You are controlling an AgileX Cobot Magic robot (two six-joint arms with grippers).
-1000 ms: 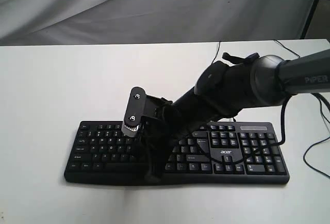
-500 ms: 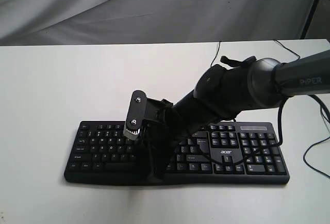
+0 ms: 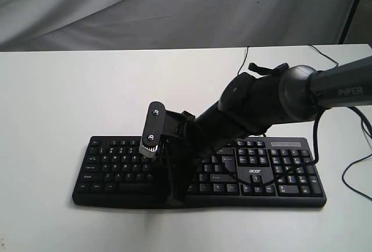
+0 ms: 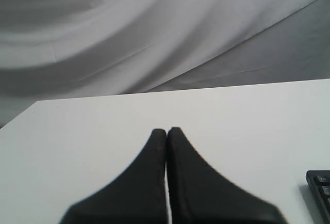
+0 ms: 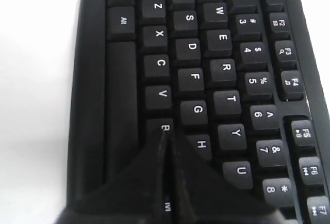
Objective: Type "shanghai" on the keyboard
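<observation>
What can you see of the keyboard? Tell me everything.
The keyboard is a wide, flat, black full-size board, plastic by its look, with white legends, a number pad and a small white acer logo. It lies flat on the white table, long side facing the camera. The right gripper, shut, points down over its middle, tips at the B key; the arm hides the keys behind it.
</observation>
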